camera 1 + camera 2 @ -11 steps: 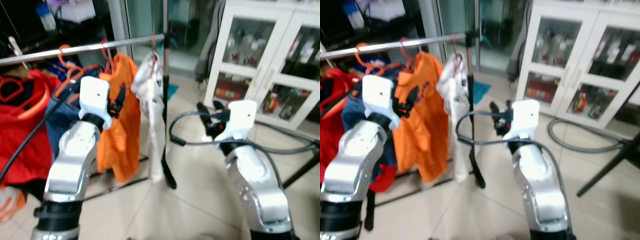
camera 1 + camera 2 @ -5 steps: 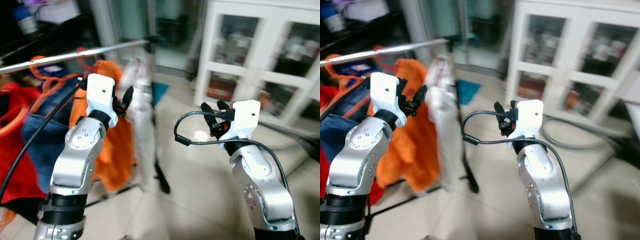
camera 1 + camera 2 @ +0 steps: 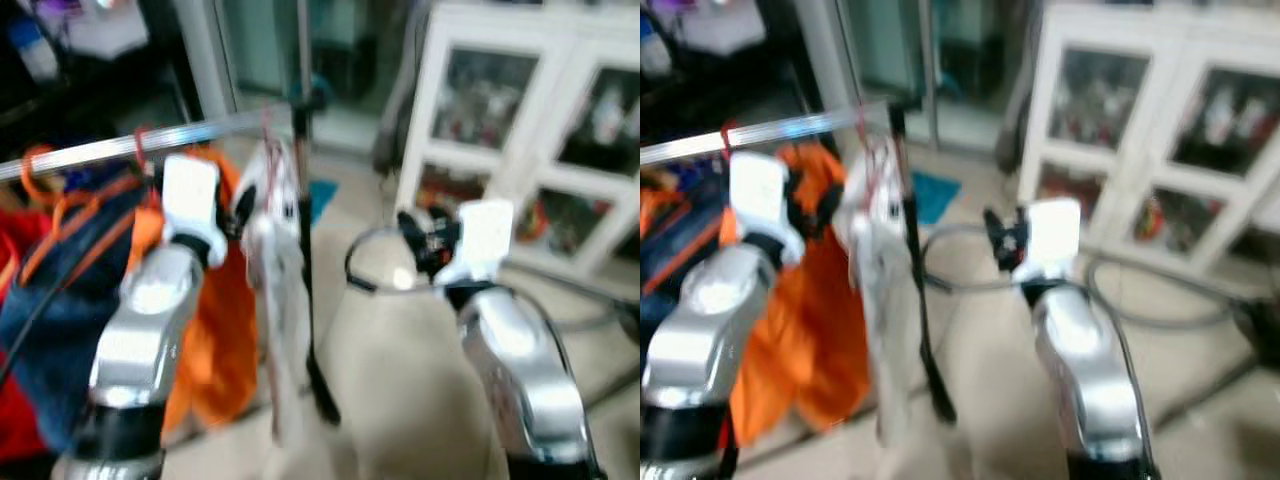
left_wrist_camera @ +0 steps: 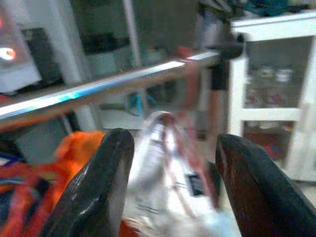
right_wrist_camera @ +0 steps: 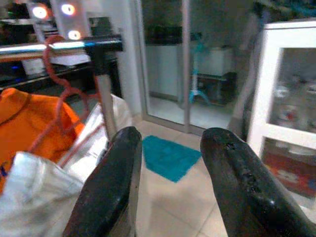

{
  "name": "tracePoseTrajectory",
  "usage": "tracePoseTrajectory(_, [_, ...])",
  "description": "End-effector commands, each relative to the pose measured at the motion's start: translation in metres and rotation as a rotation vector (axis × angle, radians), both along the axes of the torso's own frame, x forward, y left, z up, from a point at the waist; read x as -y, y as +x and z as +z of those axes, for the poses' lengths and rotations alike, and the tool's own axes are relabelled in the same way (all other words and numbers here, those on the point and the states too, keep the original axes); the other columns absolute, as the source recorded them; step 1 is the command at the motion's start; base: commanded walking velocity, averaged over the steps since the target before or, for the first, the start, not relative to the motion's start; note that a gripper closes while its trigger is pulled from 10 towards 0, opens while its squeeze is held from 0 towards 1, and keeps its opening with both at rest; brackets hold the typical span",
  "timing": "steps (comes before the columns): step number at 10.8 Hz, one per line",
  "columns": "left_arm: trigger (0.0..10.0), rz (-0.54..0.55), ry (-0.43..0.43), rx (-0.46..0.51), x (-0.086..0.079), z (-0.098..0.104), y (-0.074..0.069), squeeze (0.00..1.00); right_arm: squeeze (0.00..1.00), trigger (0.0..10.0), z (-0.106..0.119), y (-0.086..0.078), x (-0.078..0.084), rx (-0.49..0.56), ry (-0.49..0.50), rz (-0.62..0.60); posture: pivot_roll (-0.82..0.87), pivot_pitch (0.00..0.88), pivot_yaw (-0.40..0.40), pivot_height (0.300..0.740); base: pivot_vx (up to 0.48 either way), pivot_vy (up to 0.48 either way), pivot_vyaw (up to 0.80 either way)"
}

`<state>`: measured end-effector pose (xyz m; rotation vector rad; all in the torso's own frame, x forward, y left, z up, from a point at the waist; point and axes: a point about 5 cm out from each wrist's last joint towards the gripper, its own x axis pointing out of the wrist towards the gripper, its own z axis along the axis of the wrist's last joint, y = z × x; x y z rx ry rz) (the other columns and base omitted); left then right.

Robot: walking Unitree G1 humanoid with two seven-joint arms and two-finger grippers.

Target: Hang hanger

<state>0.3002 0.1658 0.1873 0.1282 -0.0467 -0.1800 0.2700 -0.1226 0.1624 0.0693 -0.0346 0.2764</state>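
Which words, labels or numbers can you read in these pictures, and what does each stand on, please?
None can be read.
A dark tag on the white garment: too blurred to read.
Dark print at the lower edge of the orange shirt: cut off, unreadable.
Items inside the white cabinet: too blurred to tell any label.

The blurred picture shows a metal rail (image 3: 200, 135) carrying an orange shirt (image 3: 205, 340) and a white garment (image 3: 272, 280) on a red hanger (image 3: 268, 150). The left gripper (image 3: 240, 205) is raised beside the white garment, and the right gripper (image 3: 415, 232) is held up before a white cabinet (image 3: 540, 130).

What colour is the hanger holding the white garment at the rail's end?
Red: the thin red hanger hooked over the metal rail, clearest in the right wrist view.
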Motion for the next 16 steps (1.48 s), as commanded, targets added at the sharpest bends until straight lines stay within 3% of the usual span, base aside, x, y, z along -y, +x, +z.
tracePoseTrajectory(1, [10.0,0.030,0.010,-0.001,-0.009,0.002,0.000,0.00,0.00,10.0,0.004,0.000,-0.009,0.008,0.008,0.041,-0.10,0.000,0.021,0.740,0.000,0.000,0.00])
tracePoseTrajectory(2, [10.0,0.038,0.027,-0.009,-0.009,0.003,0.002,0.00,0.00,10.0,0.004,0.000,-0.008,0.009,0.008,0.050,-0.09,0.000,0.017,0.740,0.000,0.000,0.00])
tracePoseTrajectory(3, [10.0,0.012,0.019,-0.051,-0.008,0.000,0.005,0.57,0.00,10.0,0.005,0.000,-0.008,0.008,-0.001,0.067,-0.09,0.000,0.016,0.740,0.000,0.000,0.00])
tracePoseTrajectory(4, [10.0,-0.042,0.023,-0.074,-0.002,0.000,0.009,1.00,0.00,10.0,0.006,0.000,-0.006,0.010,0.001,0.091,-0.09,0.000,0.017,0.740,0.000,0.000,0.00])
tracePoseTrajectory(6, [10.0,-0.179,0.026,-0.092,0.014,0.006,0.011,1.00,0.00,10.0,0.010,-0.012,-0.007,0.009,-0.005,0.274,-0.11,0.000,0.025,0.740,0.000,0.000,0.00])
tracePoseTrajectory(8, [10.0,-0.266,0.019,-0.159,0.027,0.002,0.010,1.00,0.00,10.0,0.007,-0.017,0.004,-0.025,-0.031,0.337,-0.11,0.000,0.015,0.740,0.000,0.000,0.00])
tracePoseTrajectory(10, [10.0,-0.266,0.001,-0.239,0.039,-0.005,0.032,1.00,0.00,10.0,0.008,-0.019,0.008,-0.039,-0.045,0.373,-0.11,0.000,0.004,0.740,0.000,0.000,0.00])
tracePoseTrajectory(11, [10.0,-0.286,0.018,-0.226,0.046,-0.003,0.041,0.76,0.00,10.0,0.008,-0.021,0.007,-0.043,-0.056,0.412,-0.12,0.000,0.006,0.740,0.000,0.000,0.00])
tracePoseTrajectory(12, [10.0,-0.303,0.030,-0.229,0.053,-0.001,0.049,0.00,0.00,10.0,0.008,-0.024,0.006,-0.048,-0.063,0.441,-0.13,0.000,0.009,0.740,0.000,0.000,0.00])
tracePoseTrajectory(15, [10.0,-0.224,0.151,-0.244,0.064,0.001,0.076,0.00,0.00,10.0,0.009,-0.029,0.010,-0.048,-0.064,0.470,-0.15,0.000,0.020,0.740,0.000,0.000,0.00])
tracePoseTrajectory(16, [10.0,-0.216,0.153,-0.232,0.065,0.003,0.078,0.00,0.00,10.0,0.009,-0.029,0.010,-0.043,-0.066,0.472,-0.16,0.000,0.028,0.740,0.000,0.000,0.00])
